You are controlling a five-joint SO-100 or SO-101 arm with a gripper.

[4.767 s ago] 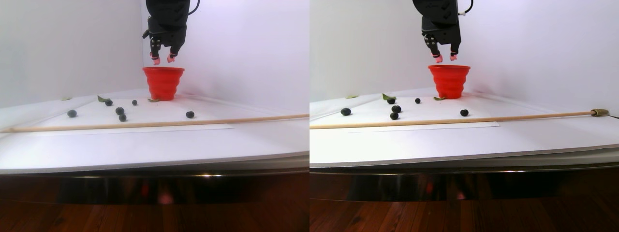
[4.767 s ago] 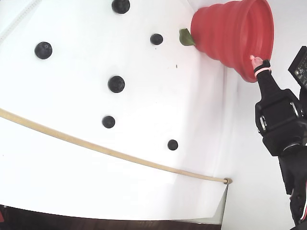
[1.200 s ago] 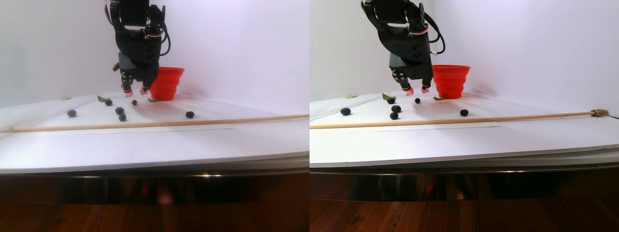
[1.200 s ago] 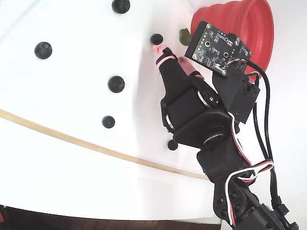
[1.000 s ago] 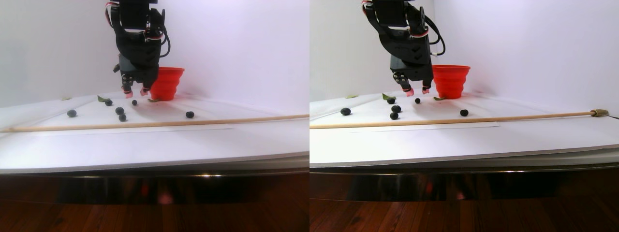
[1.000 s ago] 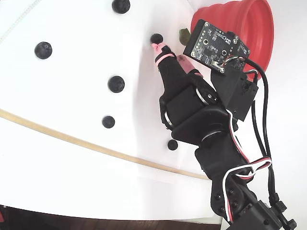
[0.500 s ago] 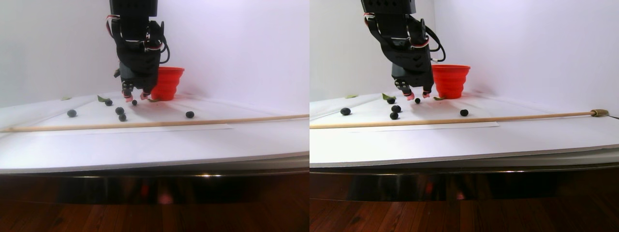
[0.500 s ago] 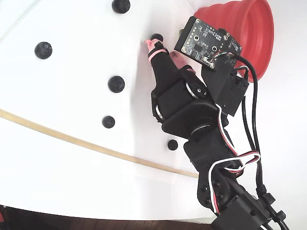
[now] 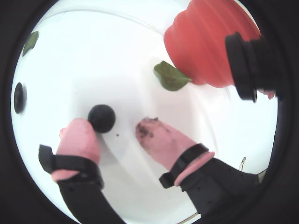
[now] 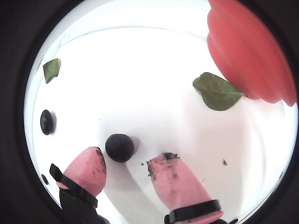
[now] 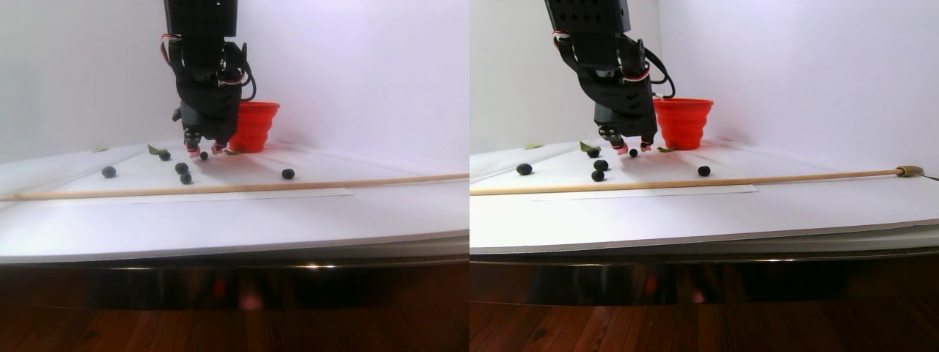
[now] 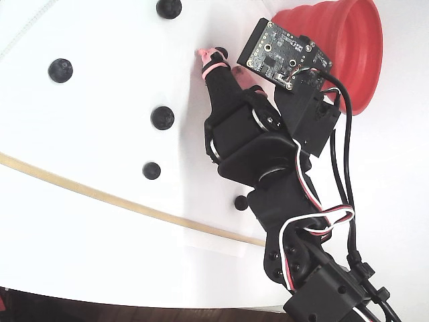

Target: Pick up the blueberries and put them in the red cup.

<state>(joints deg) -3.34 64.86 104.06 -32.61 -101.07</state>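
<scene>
A small dark blueberry (image 9: 102, 118) lies on the white sheet between my pink-tipped fingers, close to the left finger in both wrist views. My gripper (image 9: 112, 130) is open and low over the sheet, straddling that blueberry (image 10: 119, 147) without clamping it. In the stereo pair view the gripper (image 11: 205, 152) hangs just left of the red cup (image 11: 253, 125). In the fixed view the gripper (image 12: 224, 64) half hides the berry (image 12: 221, 51), with the red cup (image 12: 328, 40) to the right. Several other blueberries (image 12: 162, 117) lie scattered on the sheet.
A green leaf (image 9: 170, 77) lies at the cup's foot, and another leaf (image 10: 50, 70) sits farther left. A long wooden stick (image 11: 220, 188) runs across the sheet in front of the berries. One berry (image 12: 240, 202) lies beside the arm.
The gripper has come away from above the cup and down to the sheet. Over the last second it sank lower, and its open fingers now straddle the berry near the cup.
</scene>
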